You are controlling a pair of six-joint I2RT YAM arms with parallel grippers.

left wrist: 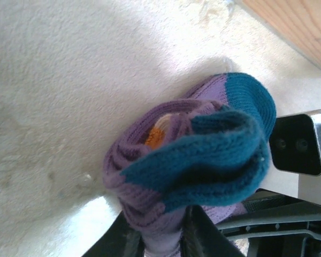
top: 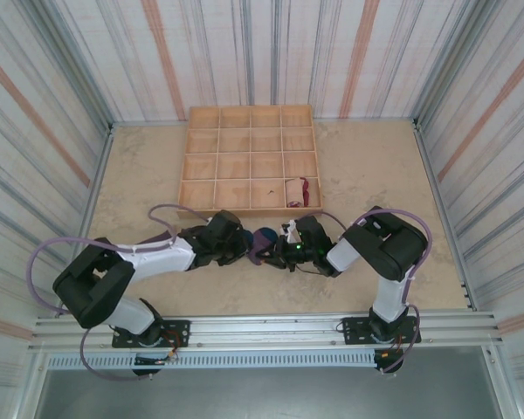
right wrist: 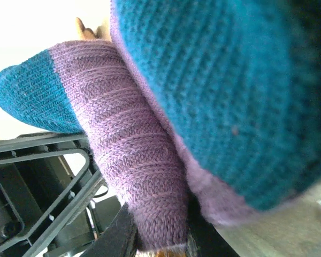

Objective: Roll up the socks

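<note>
A purple sock with a teal toe (top: 264, 243) lies rolled up on the table between my two grippers, just in front of the tray. In the left wrist view the purple sock (left wrist: 192, 155) is a loose roll, with a bit of orange cuff (left wrist: 155, 139) showing at its core. My left gripper (left wrist: 161, 238) is shut on the purple fabric at the roll's lower end. In the right wrist view my right gripper (right wrist: 160, 238) is shut on a purple ribbed fold of the same sock (right wrist: 134, 160). A cream sock with maroon (top: 295, 190) sits rolled in a tray compartment.
The wooden tray (top: 249, 159), divided into several compartments, stands at the back of the table, its front edge close behind both grippers (top: 244, 244) (top: 285, 248). Striped walls close in the left, right and back. The right arm's wrist camera (left wrist: 297, 144) is next to the sock.
</note>
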